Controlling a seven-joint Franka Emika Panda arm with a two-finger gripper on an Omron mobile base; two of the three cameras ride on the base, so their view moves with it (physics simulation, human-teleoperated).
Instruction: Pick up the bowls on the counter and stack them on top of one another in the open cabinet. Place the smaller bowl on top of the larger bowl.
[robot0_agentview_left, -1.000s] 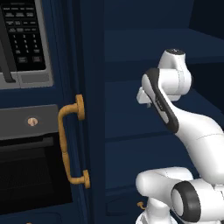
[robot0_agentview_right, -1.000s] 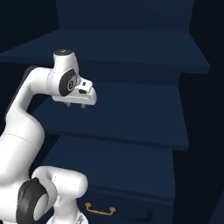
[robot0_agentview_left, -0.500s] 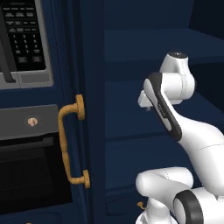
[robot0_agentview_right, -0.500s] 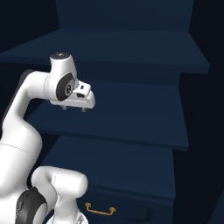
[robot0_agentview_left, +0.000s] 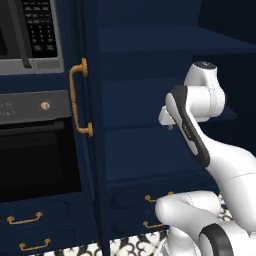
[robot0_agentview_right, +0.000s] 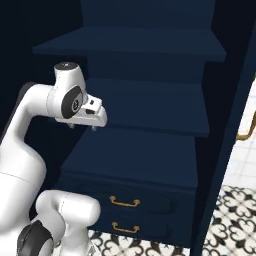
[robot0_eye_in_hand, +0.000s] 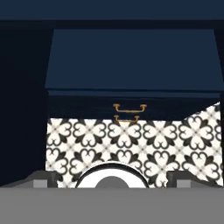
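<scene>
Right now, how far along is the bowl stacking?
Done: the cabinet stands open. In hand: nothing; the gripper hovers with jaws apart in front of the shelves. Left: the visible shelf surfaces carry no bowls, so stacking both bowls seems yet to be done.

So the open cabinet (robot0_agentview_right: 150, 107) is all dark navy, plain shelves stepped one above another, and the lowest wide shelf (robot0_agentview_right: 135, 157) is just a flat navy board. Under it sit two drawers with little brass handles (robot0_agentview_right: 124, 202). It all stands on a black-and-white patterned tile floor (robot0_eye_in_hand: 131, 140), seen from the hand camera too
</scene>
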